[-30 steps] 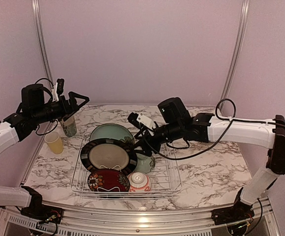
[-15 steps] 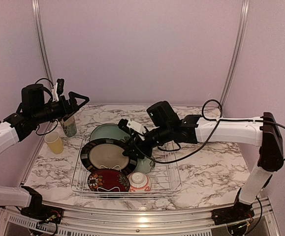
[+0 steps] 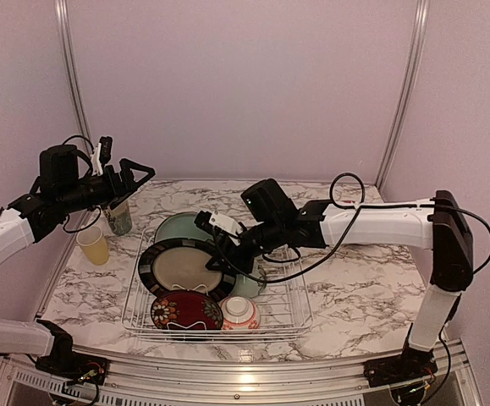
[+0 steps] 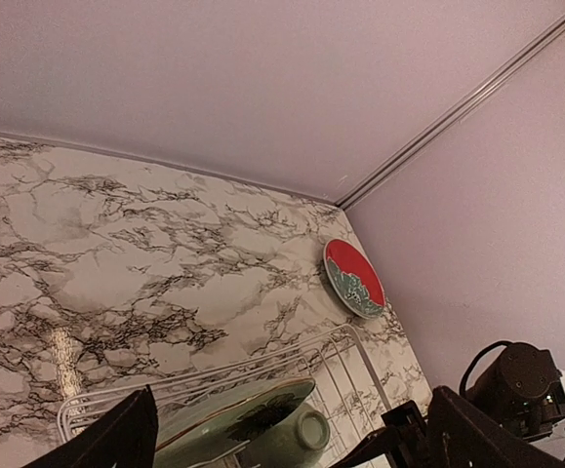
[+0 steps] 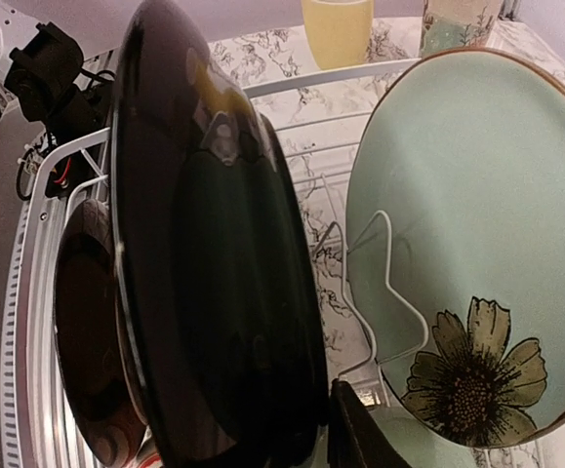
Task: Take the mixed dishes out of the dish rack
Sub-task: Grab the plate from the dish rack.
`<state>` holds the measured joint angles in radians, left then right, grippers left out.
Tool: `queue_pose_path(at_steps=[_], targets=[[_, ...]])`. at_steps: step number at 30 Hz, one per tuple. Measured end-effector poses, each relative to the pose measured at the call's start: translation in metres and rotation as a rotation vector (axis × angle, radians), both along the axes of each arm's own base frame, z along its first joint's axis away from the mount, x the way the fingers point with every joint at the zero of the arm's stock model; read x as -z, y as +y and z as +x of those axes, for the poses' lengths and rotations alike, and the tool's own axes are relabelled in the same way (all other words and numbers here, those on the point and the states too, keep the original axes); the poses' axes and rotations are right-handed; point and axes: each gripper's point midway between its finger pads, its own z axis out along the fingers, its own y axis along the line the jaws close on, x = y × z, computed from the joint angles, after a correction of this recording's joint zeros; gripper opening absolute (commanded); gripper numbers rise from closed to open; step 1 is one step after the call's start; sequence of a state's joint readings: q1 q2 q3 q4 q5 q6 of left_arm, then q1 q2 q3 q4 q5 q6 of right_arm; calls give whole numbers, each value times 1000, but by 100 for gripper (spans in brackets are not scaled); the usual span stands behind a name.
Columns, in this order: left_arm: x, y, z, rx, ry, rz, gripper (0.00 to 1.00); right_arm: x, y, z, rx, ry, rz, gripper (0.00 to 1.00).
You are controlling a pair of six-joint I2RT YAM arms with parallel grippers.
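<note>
Clearly, left tool (image 3: 134,175) gapes empty; right tool (image 3: 226,252) at black-rimmed plate (image 3: 181,269), grip unclear.

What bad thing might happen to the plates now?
The right gripper sits between the black-rimmed plate and the teal flower plate, both standing on edge. A bump might tip one onto its neighbor and chip it. A weak grip on a thin rim might let it slip into the dish rack.
</note>
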<state>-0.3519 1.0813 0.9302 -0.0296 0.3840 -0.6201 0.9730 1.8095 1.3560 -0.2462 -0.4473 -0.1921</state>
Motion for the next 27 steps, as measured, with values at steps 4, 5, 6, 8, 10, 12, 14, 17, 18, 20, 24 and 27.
queue_pose_path(at_steps=[4,5,6,8,10,12,14,17,18,20,24,27], targets=[[0,0,0,0,0,0,99,1,7,2,1,-17,-5,21],[0,0,0,0,-1,0,99,1,7,2,1,-23,-8,19],[-1,0,0,0,-1,0,99,2,8,2,3,-33,-12,17],[-1,0,0,0,-1,0,99,1,8,6,14,-57,-19,12],[-1,0,0,0,-1,0,99,2,7,10,27,-89,-31,7],[-1,0,0,1,-1,0,99,3,7,11,32,-101,-37,4],[0,0,0,1,0,0,99,3,8,10,33,-106,-39,2],[0,0,0,1,0,1,99,3,8,11,36,-108,-40,0],[0,0,0,1,0,1,99,2,8,11,38,-109,-40,0],[0,0,0,1,-1,2,99,2,7,11,40,-111,-41,0],[0,0,0,1,0,4,99,-1,6,9,44,-120,-46,0],[0,0,0,0,1,5,99,-6,1,7,47,-122,-52,0]])
